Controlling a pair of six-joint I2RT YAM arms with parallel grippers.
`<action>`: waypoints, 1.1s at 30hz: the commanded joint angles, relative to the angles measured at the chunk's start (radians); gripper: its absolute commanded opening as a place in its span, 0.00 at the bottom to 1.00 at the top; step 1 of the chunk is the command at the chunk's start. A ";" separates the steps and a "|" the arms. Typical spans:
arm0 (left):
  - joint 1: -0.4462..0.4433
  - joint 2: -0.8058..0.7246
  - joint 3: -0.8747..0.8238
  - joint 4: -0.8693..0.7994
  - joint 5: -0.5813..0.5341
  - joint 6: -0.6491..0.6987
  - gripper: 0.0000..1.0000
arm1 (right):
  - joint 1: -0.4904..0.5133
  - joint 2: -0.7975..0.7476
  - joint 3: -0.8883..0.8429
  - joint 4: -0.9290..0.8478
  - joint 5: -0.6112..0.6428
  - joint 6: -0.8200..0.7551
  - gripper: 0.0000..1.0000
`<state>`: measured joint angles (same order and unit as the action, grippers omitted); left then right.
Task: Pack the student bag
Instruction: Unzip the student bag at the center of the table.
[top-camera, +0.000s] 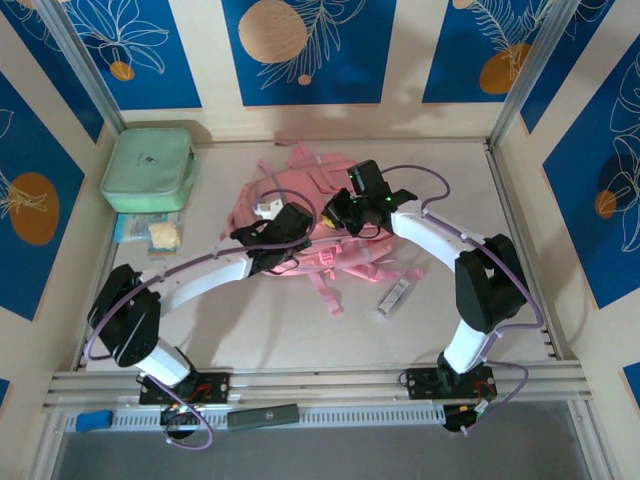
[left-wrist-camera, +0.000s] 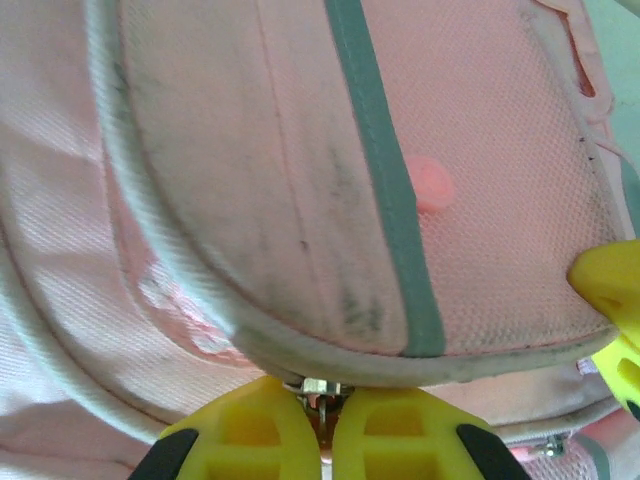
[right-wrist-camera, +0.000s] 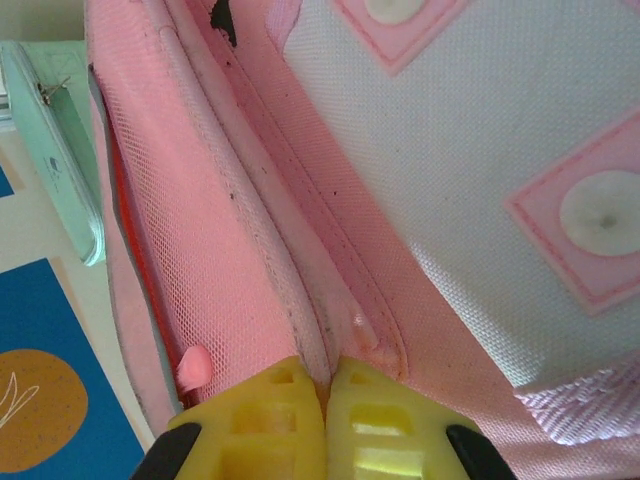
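The pink student bag (top-camera: 300, 175) lies flat in the middle of the table, straps (top-camera: 330, 285) trailing toward the near side. My left gripper (top-camera: 272, 238) is over the bag's middle left. In the left wrist view its yellow fingers (left-wrist-camera: 262, 430) are shut on a small metal zipper pull (left-wrist-camera: 322, 387) under the grey-piped rim of a pocket (left-wrist-camera: 300, 350). My right gripper (top-camera: 345, 212) is over the bag's middle right. In the right wrist view it (right-wrist-camera: 328, 372) is shut on a pink fabric fold along the zipper seam (right-wrist-camera: 300, 300).
A mint-green square zipped case (top-camera: 150, 168) sits at the back left, with small packets (top-camera: 150, 233) in front of it. A small wrapped item (top-camera: 395, 296) lies on the table right of the straps. Metal frame rails (top-camera: 515, 230) border the table.
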<state>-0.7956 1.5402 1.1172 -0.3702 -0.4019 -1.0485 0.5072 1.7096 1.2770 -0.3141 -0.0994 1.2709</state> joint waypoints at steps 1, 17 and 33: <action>0.035 -0.087 -0.029 -0.049 0.017 0.180 0.00 | -0.037 -0.033 0.047 -0.035 -0.046 -0.067 0.00; 0.018 -0.110 -0.005 -0.168 0.332 0.505 0.00 | -0.104 0.193 0.397 -0.248 -0.080 -0.325 0.00; 0.012 -0.054 0.002 -0.063 0.346 0.416 0.00 | -0.028 0.007 0.046 -0.117 -0.192 -0.111 0.46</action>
<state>-0.7753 1.4807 1.1072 -0.4591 -0.1032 -0.6205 0.4561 1.7065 1.3708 -0.5079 -0.2474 1.0527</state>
